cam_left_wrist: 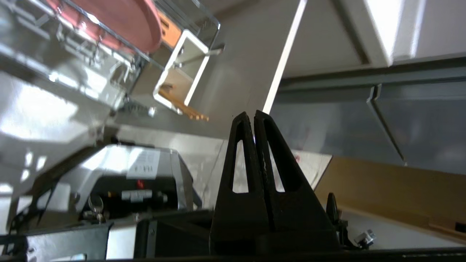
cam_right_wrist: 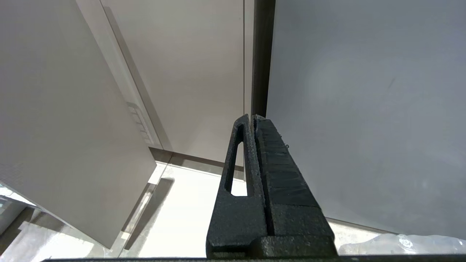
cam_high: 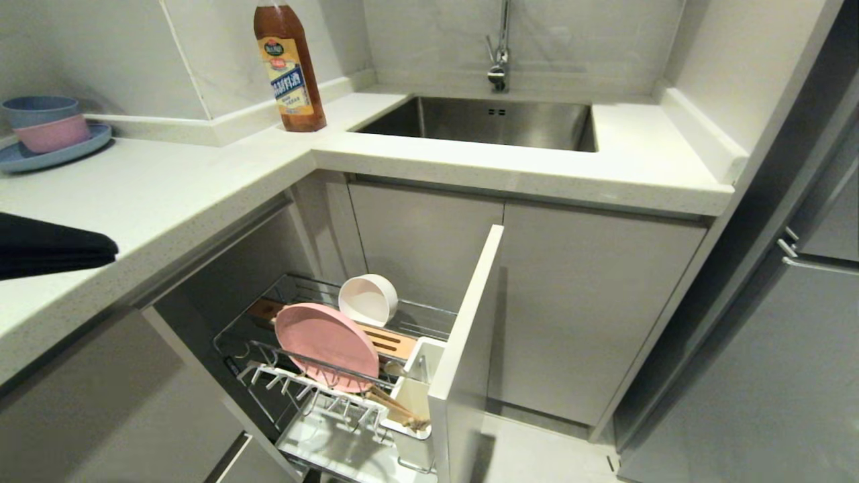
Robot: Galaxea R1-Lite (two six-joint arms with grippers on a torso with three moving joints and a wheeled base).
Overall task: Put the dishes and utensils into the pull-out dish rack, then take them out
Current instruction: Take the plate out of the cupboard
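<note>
My left gripper (cam_left_wrist: 253, 115) is pinched fully closed with nothing in it, fingers pressed flat together, hanging in the air in front of the pulled-out rack and not touching anything. From its wrist cam I can see the white utensil cup (cam_left_wrist: 182, 72) up ahead with the wooden chopsticks (cam_left_wrist: 184, 107) poking out of its mouth. In the head view a dark piece of my left arm (cam_high: 54, 251) juts in over the countertop (cam_high: 201, 194) at the left edge.

Right gripper (cam_right_wrist: 253, 118) is also clamped shut and empty, parked off by the grey cabinet fronts, well away from the action.

The pull-out dish rack (cam_high: 322, 376) is drawn out of the corner cabinet, its tall white front panel (cam_high: 466, 349) standing on the right. The pink plate (cam_high: 325, 343) stands on edge, leaning among the chrome wires. The cream-white bowl (cam_high: 368, 300) sits tipped on its side just behind it, opening facing me. The slotted wooden block (cam_high: 392, 342) lies between them and the cup, and the chopsticks lean out of the cup's front. Can't make out the fork.

Up top: steel sink (cam_high: 483, 121), a brown sauce bottle (cam_high: 288, 67) beside it, and a blue plate (cam_high: 47, 151) with small bowls stacked on it at far left.
</note>
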